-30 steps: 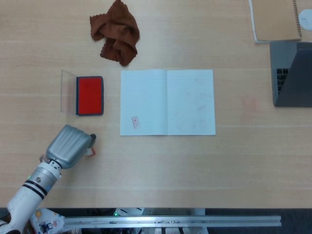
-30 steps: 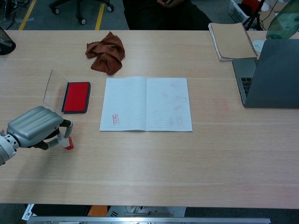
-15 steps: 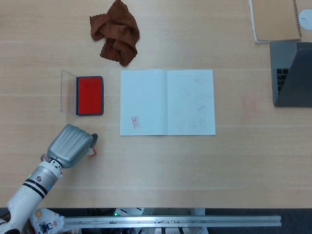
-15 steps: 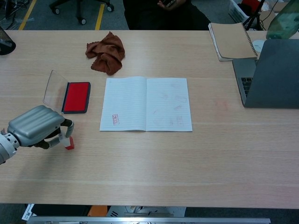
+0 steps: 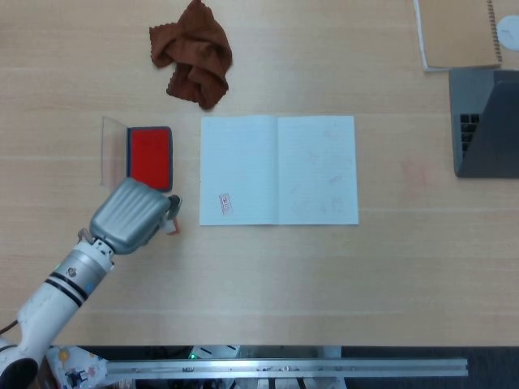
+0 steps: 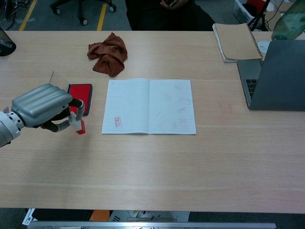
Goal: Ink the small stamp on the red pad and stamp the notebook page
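While the small stamp [image 6: 79,125] looks like a light, rigid little block with a red base, it is narrow enough to twist or slip if pinched off-centre, so the sensible hold is on its upper body, clear of the inked face. The left hand [image 6: 47,107] has it now, fingers curled in around the top with the red end poking out below, at about five o'clock from the red ink pad [image 5: 149,157] and just beside the pad's near edge; whether the base touches the table I cannot tell. The pad lies open, its clear lid [image 5: 114,151] folded out at nine o'clock, part of it hidden under the hand in the chest view. At three o'clock from the pad, near but apart, the open notebook [image 5: 278,168] lies flat, with one red stamp mark [image 5: 225,204] low on its left page and fainter marks on the right page. A crumpled brown cloth [image 5: 195,53] sits at eleven o'clock from the notebook, well apart. Far off at two o'clock a spiral-bound pad [image 5: 456,32] and a laptop [image 5: 486,121] sit by the table's edge. The right hand shows in neither view.
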`<action>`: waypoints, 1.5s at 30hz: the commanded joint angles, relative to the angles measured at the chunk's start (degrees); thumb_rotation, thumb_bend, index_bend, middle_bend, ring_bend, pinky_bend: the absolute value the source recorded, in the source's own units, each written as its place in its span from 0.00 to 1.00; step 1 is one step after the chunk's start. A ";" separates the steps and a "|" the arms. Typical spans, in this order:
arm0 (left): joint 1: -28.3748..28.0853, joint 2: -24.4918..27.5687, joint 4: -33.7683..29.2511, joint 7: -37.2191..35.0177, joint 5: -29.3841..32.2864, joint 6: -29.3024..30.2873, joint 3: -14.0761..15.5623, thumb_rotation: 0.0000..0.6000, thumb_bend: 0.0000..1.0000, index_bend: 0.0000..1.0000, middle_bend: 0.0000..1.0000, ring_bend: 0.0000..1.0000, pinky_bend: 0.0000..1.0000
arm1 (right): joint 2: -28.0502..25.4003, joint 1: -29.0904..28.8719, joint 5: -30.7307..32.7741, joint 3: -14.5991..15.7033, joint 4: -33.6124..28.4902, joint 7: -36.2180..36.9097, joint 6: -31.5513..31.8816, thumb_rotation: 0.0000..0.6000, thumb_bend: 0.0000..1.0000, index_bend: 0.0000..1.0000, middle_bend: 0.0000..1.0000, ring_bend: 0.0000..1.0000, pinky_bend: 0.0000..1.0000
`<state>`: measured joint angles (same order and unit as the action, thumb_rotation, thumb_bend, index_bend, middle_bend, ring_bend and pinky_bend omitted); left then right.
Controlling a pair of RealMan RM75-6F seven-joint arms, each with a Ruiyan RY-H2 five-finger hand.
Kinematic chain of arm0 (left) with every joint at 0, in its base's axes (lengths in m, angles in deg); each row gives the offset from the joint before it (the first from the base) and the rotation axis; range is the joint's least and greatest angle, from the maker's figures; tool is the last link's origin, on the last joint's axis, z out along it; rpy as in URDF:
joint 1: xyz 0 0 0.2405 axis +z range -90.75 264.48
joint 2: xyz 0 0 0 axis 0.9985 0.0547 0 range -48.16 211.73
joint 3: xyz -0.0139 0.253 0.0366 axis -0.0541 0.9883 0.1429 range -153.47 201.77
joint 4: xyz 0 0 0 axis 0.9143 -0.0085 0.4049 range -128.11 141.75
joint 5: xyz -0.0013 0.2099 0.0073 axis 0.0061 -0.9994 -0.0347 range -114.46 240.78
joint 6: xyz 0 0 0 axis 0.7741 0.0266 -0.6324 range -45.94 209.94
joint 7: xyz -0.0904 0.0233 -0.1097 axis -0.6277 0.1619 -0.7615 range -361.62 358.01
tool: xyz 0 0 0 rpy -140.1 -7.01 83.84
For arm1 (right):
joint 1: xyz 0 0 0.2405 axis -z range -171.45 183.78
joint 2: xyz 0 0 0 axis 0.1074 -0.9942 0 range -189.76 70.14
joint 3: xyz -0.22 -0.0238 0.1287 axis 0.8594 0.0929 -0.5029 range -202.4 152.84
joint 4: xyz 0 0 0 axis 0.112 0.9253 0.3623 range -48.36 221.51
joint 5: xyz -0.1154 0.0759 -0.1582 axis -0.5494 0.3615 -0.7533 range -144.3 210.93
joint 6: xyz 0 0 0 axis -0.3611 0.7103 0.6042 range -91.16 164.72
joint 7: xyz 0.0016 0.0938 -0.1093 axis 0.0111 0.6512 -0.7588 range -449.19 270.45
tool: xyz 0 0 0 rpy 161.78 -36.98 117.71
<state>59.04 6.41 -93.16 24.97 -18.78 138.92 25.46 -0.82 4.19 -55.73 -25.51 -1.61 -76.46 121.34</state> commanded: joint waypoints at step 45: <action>-10.80 -9.73 16.77 8.18 20.49 -4.23 -3.96 1.00 0.38 0.55 0.98 1.00 1.00 | -0.68 0.17 0.81 0.67 -0.77 -0.96 -1.30 1.00 0.35 0.51 0.46 0.28 0.35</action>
<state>48.23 -3.00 -76.85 33.56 1.85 134.72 21.41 -1.50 4.36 -54.92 -24.85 -2.38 -77.42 120.05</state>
